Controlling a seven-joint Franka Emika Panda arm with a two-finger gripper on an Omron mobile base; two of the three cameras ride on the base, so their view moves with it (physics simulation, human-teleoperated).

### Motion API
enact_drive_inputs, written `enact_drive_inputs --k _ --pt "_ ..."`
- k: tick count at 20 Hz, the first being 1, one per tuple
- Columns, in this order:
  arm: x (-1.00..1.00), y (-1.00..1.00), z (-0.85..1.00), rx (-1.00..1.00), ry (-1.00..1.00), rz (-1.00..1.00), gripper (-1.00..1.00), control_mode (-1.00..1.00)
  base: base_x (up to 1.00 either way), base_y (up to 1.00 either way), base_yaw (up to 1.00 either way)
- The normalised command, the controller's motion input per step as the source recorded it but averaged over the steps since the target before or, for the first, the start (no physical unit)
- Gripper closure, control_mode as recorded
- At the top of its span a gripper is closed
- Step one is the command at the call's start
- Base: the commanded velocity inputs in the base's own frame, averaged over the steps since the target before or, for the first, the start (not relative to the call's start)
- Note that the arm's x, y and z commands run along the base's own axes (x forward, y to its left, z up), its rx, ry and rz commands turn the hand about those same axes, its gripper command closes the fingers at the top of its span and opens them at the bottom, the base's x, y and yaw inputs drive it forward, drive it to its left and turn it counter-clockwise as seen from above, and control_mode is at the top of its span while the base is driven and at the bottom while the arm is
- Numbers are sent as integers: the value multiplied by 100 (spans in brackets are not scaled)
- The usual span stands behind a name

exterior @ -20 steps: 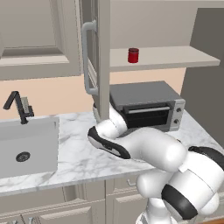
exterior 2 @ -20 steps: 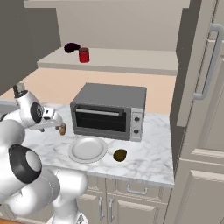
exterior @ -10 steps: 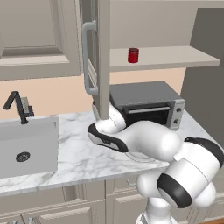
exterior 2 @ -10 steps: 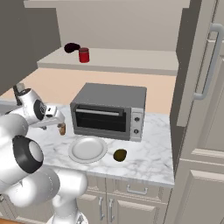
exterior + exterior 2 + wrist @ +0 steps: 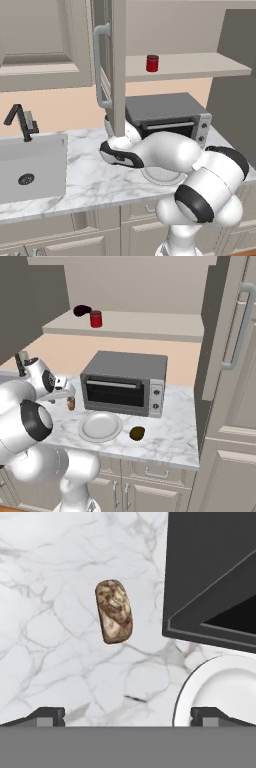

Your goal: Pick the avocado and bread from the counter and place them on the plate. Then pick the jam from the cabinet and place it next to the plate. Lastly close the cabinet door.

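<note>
Wide-spread and holding nothing, the claw hangs above the desk, its two dark fingertips standing far apart at the lower edge of the hand view. Taking the toaster oven as the landmark: the bread lies flat on the marble just off the oven's front corner, apart from it and touching nothing. Its long axis runs up and down the hand view, leaning slightly, roughly across the line between the two fingertips; the upper end is darker brown and the lower end carries the lighter tan patch. In the right base view the bread shows as a small brown piece to the left of the oven, just below the robot's wrist.

The plate sits on the desk in front of the oven, close to its door; nothing lies on it. In the hand view its rim curves in just below the oven's corner. The avocado rests on the desk in front of the oven, just right of the plate and apart from it.

Above the oven, the jam stands upright on the cabinet shelf. The cabinet door stands swung open, above and to the left of the oven, its bar handle vertical.
</note>
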Motion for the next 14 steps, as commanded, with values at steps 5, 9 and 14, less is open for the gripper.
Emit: enact_drive_inputs --k 5,9,14 --pt "19 10 -8 0 0 0 -100 -100 0 0 0" --pt "15 8 -8 0 0 0 -100 -100 0 0 0" --pt "11 5 -10 -1 0 0 -100 -100 0 0 0"
